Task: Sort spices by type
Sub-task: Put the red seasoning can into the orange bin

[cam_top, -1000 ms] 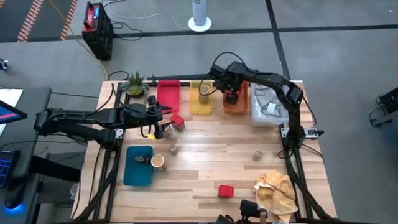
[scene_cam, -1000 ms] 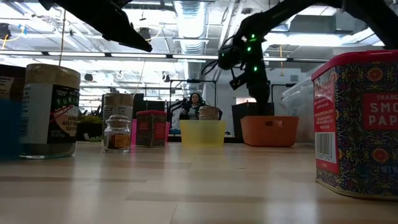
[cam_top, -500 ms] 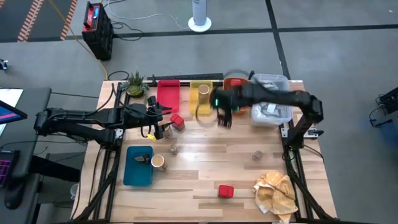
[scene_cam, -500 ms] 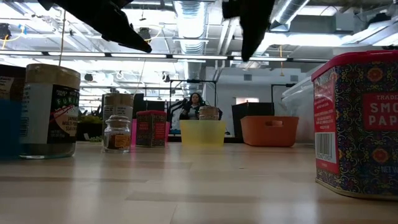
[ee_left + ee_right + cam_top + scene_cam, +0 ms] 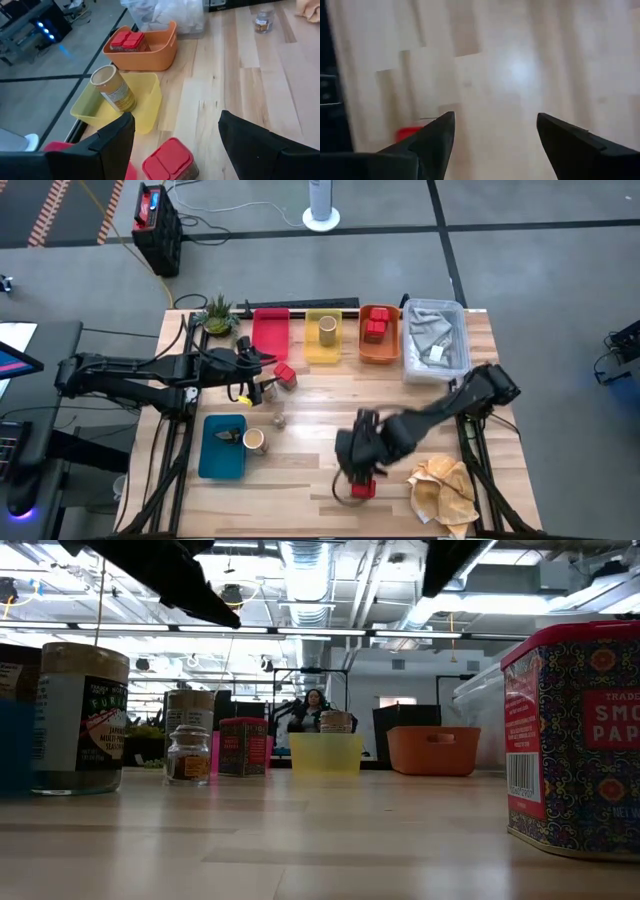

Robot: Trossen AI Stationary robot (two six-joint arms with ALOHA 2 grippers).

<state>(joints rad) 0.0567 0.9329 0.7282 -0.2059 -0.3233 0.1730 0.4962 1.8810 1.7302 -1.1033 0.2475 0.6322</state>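
My right gripper (image 5: pixel 353 465) hangs open above the table's near middle, close over a red tin (image 5: pixel 362 487), which also shows in the right wrist view as a blurred red tin (image 5: pixel 407 134). My left gripper (image 5: pixel 175 125) waits open at the far left. Beside it stand another red tin (image 5: pixel 167 160) and a jar (image 5: pixel 291 381). The orange tray (image 5: pixel 378 348) holds red tins (image 5: pixel 376 327). In the yellow tray (image 5: pixel 322 352) stands a tan cylinder (image 5: pixel 327 330). A second cylinder (image 5: pixel 255 440) and two small jars (image 5: pixel 280 420) (image 5: pixel 413 430) stand on the bare wood.
A red tray (image 5: pixel 270 335) lies at the far edge and a blue tray (image 5: pixel 222 448) at the near left. A clear bin (image 5: pixel 435 340) with cloth stands far right. A beige cloth (image 5: pixel 445 485) lies near right and a plant (image 5: pixel 217 312) far left.
My right gripper has swung fast from over the orange tray at the far edge toward the near edge. It now hangs over the red tin near the front. The tins in the orange tray stay put.
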